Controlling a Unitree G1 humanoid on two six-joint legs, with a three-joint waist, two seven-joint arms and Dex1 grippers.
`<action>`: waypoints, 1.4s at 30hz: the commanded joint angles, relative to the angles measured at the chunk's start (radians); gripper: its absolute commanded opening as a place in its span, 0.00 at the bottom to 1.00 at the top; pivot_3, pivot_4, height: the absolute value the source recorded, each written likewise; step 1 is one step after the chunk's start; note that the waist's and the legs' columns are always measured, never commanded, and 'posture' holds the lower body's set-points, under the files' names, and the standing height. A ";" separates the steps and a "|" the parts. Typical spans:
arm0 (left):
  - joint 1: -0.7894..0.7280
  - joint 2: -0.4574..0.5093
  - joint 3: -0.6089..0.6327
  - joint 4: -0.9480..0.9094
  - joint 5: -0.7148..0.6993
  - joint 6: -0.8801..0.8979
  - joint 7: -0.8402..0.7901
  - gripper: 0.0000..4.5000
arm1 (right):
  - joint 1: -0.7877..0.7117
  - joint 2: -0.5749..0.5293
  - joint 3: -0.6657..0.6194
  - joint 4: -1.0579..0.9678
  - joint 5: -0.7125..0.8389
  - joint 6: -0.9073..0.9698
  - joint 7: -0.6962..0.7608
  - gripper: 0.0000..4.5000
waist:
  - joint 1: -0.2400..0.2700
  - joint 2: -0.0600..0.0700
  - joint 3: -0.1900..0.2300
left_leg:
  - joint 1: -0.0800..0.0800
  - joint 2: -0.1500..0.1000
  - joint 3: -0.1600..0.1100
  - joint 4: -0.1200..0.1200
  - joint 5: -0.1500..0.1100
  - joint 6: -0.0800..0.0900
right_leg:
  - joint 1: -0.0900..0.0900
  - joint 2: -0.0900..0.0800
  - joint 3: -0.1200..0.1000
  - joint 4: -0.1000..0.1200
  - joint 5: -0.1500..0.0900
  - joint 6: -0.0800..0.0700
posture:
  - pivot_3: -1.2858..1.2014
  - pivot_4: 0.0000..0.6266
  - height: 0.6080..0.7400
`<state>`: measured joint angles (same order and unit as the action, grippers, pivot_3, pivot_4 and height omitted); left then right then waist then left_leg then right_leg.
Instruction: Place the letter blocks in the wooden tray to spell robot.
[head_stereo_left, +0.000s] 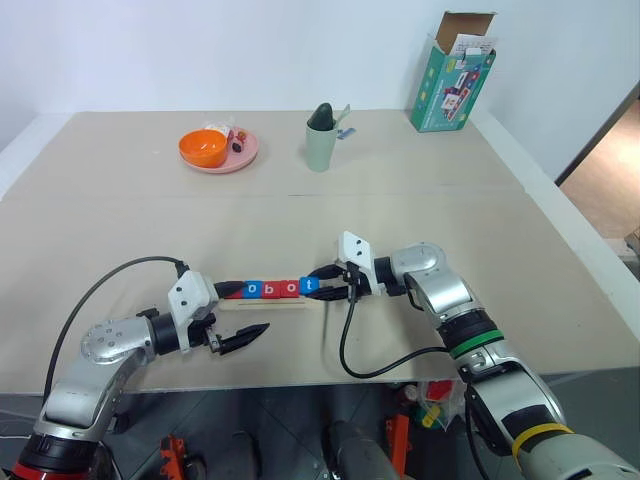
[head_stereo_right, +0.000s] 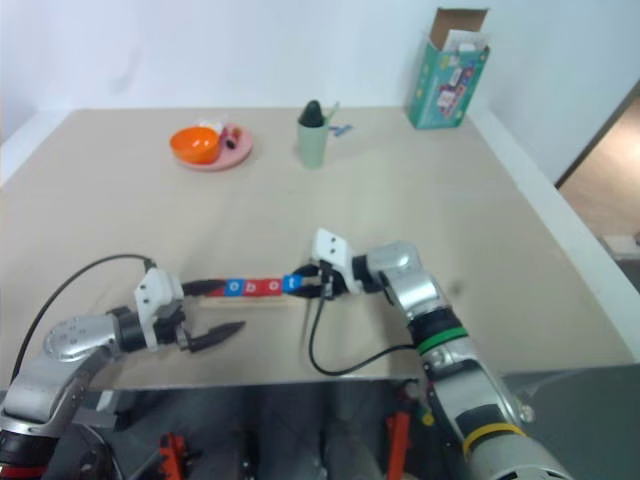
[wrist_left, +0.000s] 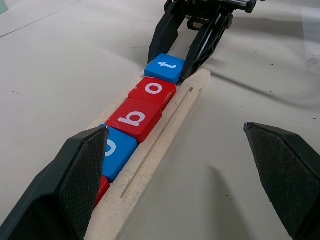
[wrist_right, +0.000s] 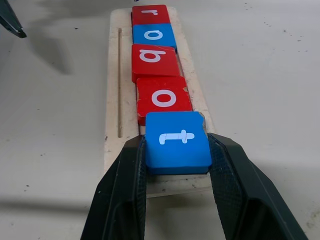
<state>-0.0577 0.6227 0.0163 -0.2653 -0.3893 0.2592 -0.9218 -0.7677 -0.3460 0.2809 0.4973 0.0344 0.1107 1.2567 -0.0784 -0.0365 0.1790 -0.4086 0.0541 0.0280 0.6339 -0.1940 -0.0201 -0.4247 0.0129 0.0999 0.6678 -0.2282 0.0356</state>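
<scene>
Jaws of the right gripper (wrist_right: 176, 165) are clamped on the blue t block (wrist_right: 177, 141), seated last of 5 on the wooden tray (wrist_right: 114, 100) on the table; it should be released gently and squarely, while the left gripper (head_stereo_left: 243, 340) is held wide open beside the tray.

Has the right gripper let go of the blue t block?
No, the right gripper is shut on the blue t block, fingers pressed against both its sides.

Beige table (head_stereo_left: 420, 210), white wall (head_stereo_left: 200, 50) behind.
</scene>
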 joint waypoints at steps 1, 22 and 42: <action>-0.011 0.007 0.006 -0.025 0.005 -0.023 -0.002 1.00 | -0.028 0.005 0.011 0.003 0.000 -0.010 0.007 0.27 | 0.000 0.000 0.000 | 0.000 0.000 0.000 0.000 0.000 0.000 | 0.000 0.000 0.000 0.000 0.000 0.000 | 0.52 0.24 1.00; -0.031 -0.001 -0.006 -0.010 0.023 -0.034 -0.004 1.00 | -0.046 0.012 0.007 0.035 0.013 -0.006 0.033 0.27 | -0.001 0.000 0.000 | 0.000 0.000 0.000 0.000 0.000 0.000 | 0.000 0.000 0.000 0.000 0.000 0.000 | 0.52 0.24 1.00; -0.036 -0.001 -0.014 0.002 0.041 -0.044 -0.010 1.00 | -0.047 0.016 0.009 0.040 0.015 0.013 0.048 0.63 | -0.001 0.000 0.000 | 0.000 0.000 0.000 -0.001 0.000 0.000 | 0.000 0.000 0.000 0.000 0.000 -0.001 | 0.52 0.24 1.00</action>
<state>-0.0859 0.6160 -0.0030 -0.2539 -0.3510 0.2356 -0.9278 -0.7982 -0.3310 0.2812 0.5531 0.0437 0.1144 1.2936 -0.0793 -0.0364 0.1790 -0.4085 0.0544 0.0280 0.6333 -0.1940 -0.0201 -0.4250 0.0130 0.0997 0.6677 -0.2286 0.0348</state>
